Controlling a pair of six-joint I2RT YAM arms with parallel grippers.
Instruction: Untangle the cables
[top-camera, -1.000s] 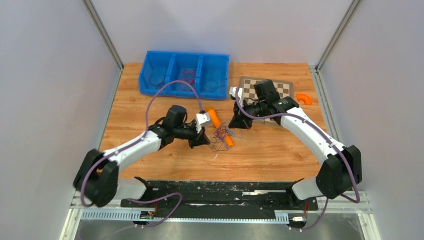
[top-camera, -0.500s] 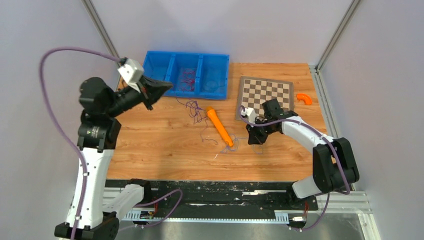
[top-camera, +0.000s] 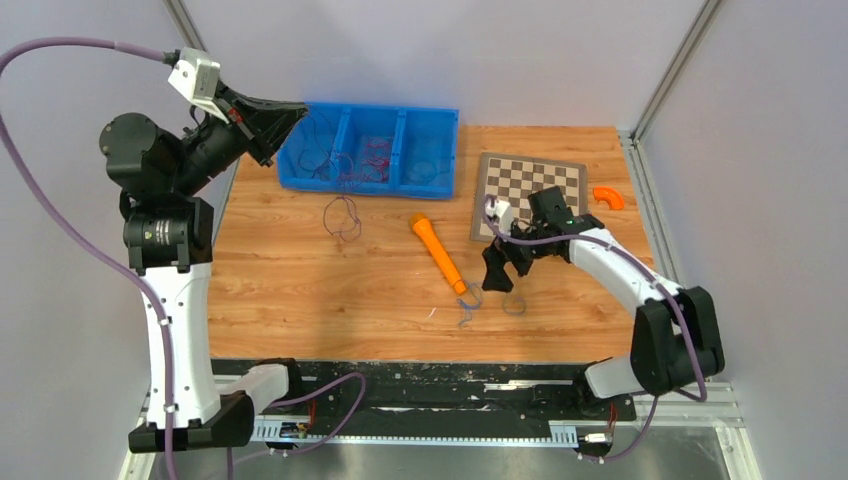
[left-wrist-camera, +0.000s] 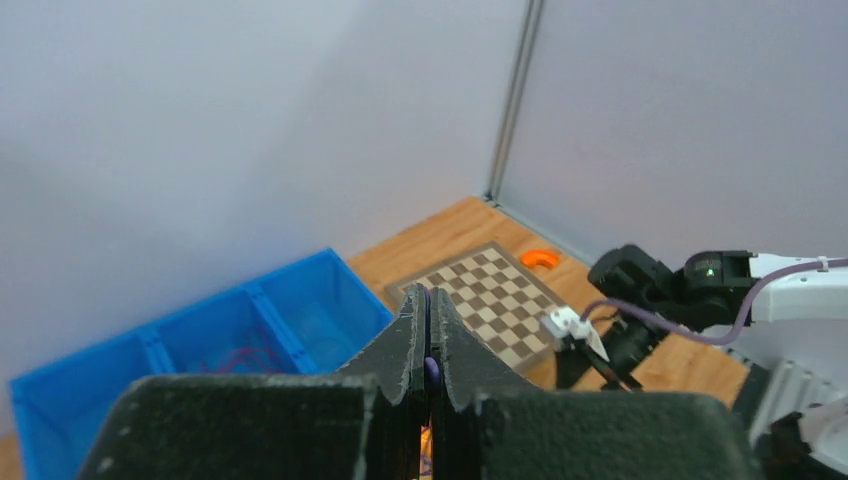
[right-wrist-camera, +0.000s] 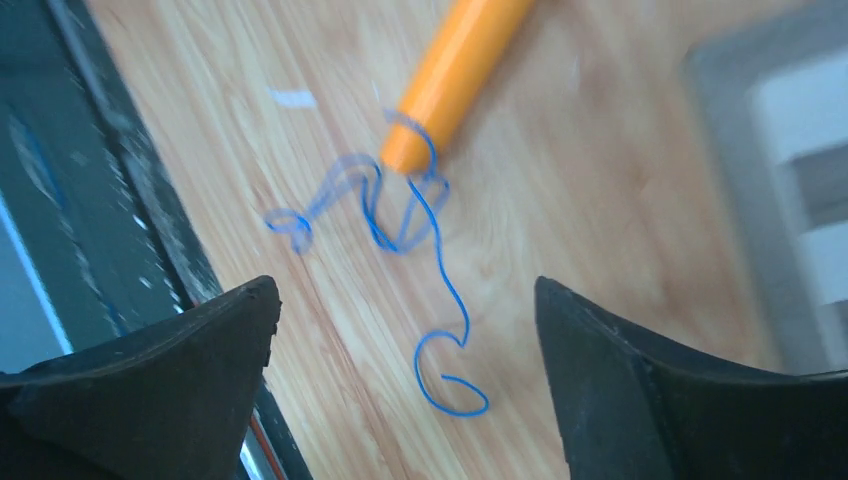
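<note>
My left gripper is raised high at the back left, over the blue bin. It is shut on a dark purple cable, whose loops dangle over the table in front of the bin. In the left wrist view a purple bit shows pinched between the jaws of that gripper. A blue cable lies loose on the wood, one end curled round the tip of an orange stick. My right gripper hovers open right over it, and the fingers of this gripper stand on either side without touching it.
The bin's three compartments hold more thin cables, red ones in the middle. A chessboard mat lies at the back right with an orange curved piece beside it. The orange stick lies mid-table. The table's front edge runs close below the blue cable.
My left arm swung up and back to the left, pulling the purple cable out of the tangle by the orange stick. The right gripper came forward, opened and let the blue cable drop.
</note>
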